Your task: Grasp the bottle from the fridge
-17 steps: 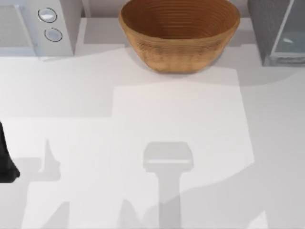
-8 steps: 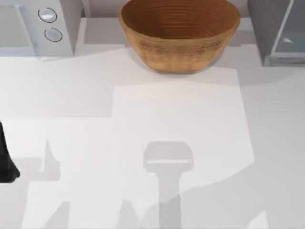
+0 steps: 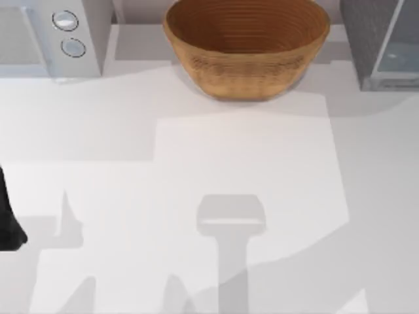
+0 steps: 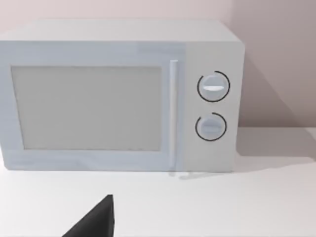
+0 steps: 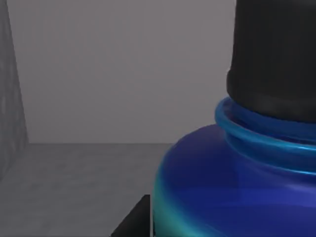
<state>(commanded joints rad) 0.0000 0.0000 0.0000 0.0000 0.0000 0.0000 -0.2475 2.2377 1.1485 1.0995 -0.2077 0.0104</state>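
Note:
The blue bottle (image 5: 232,182) with its black cap (image 5: 276,54) and a teal lower band looms very close in the right wrist view. It stands on the grey floor inside the fridge (image 5: 74,168). A black part of my right gripper (image 5: 134,221) shows right beside the bottle's shoulder. From above, the dark grey speckled fridge (image 3: 363,36) stands at the table's back right, its pale glassy panel (image 3: 400,46) facing the front. My left gripper (image 3: 8,219) is parked at the table's left edge.
A white microwave (image 3: 46,36) with two round knobs stands at the back left and faces the left wrist camera (image 4: 118,98). A large woven bowl (image 3: 245,46) sits at the back middle. The white table (image 3: 209,170) spreads out in front of them.

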